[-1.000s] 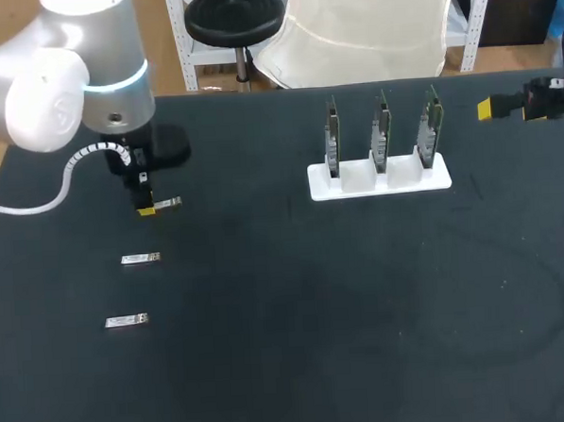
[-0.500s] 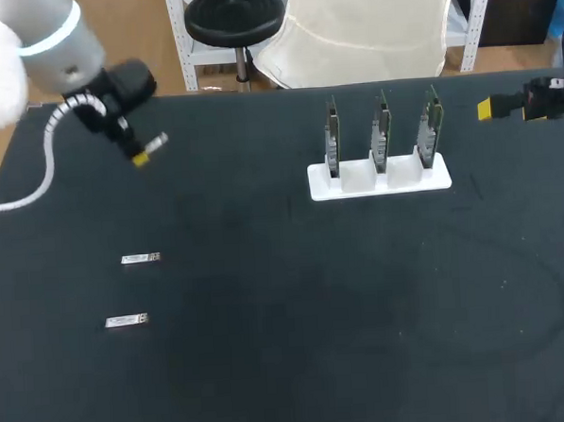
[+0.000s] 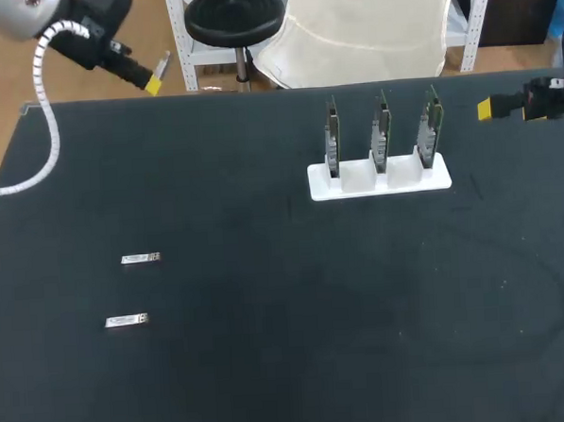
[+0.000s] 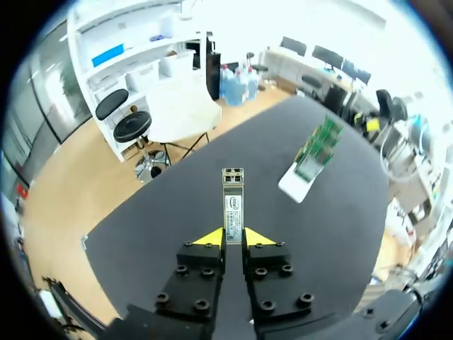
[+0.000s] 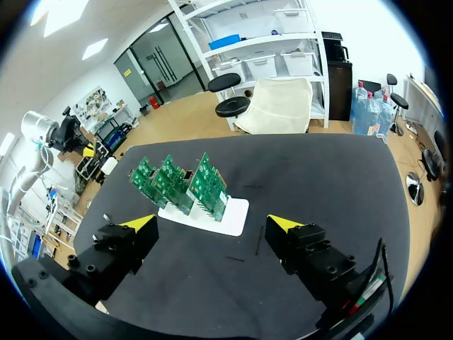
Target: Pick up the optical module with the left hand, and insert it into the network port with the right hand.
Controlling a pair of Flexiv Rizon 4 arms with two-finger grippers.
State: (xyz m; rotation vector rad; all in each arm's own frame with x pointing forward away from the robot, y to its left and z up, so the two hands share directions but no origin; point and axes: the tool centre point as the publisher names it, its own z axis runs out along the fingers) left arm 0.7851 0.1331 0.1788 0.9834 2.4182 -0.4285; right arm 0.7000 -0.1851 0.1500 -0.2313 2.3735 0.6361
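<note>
We see a black worktop (image 3: 299,361) that fills most of the head view. Two small silver metal pieces lie flat on it, close to its left edge and well away from its right edge. The farther piece (image 3: 141,259) sits about midway between the far and near edges. The nearer piece (image 3: 127,320) lies a little closer to the near edge and to the left edge. They lie roughly parallel and do not touch. In the right wrist view we make out a thin dark sliver (image 5: 258,241) lying on the worktop.

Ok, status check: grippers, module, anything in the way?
Left gripper shut on module, held high, far left. Right gripper open, empty. Nothing blocking the boards.
</note>
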